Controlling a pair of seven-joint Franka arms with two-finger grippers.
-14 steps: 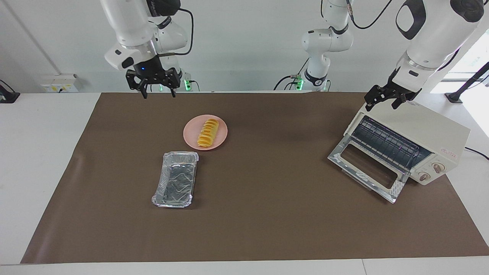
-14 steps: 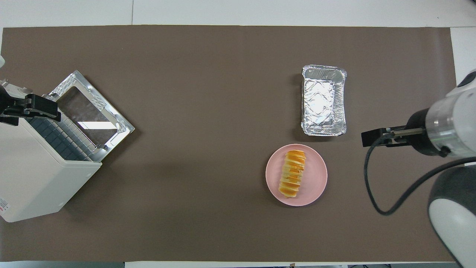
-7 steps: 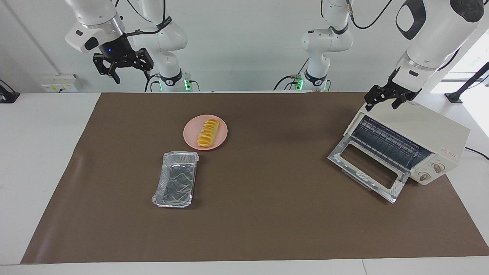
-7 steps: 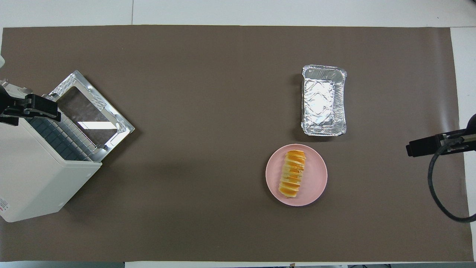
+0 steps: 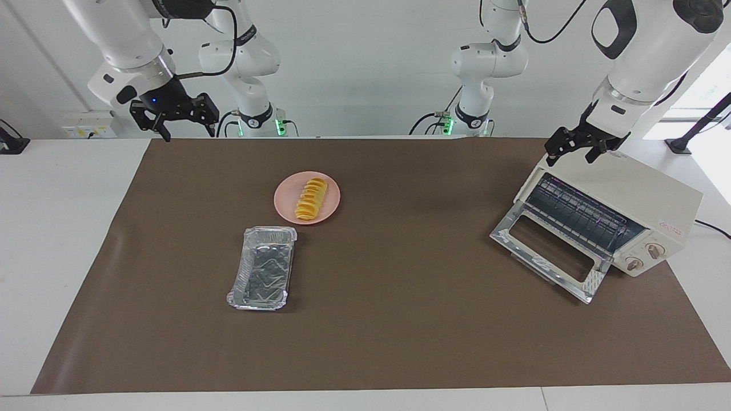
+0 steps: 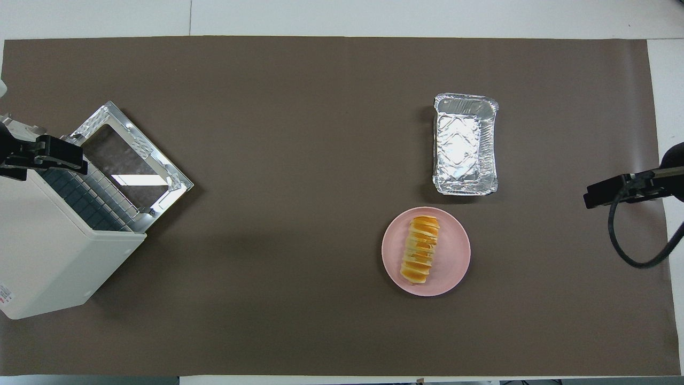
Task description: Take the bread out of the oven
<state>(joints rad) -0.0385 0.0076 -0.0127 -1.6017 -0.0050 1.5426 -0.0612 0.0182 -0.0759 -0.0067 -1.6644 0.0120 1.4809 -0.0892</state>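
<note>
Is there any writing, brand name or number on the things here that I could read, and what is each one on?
Nothing here can be read.
Oven: a small red mark by the knobs and a label on a corner in the overhead view, both too small to read.
Bread, pink plate and foil tray: no writing shows.

A wide stretch of brown tabletop (image 5: 400, 297) is left bare between the oven (image 5: 622, 214) and the plate (image 5: 286, 200). The oven mouth is fronted by its lowered door (image 5: 548, 254); the foil tray (image 5: 262, 275) is set just beside the plate.
</note>
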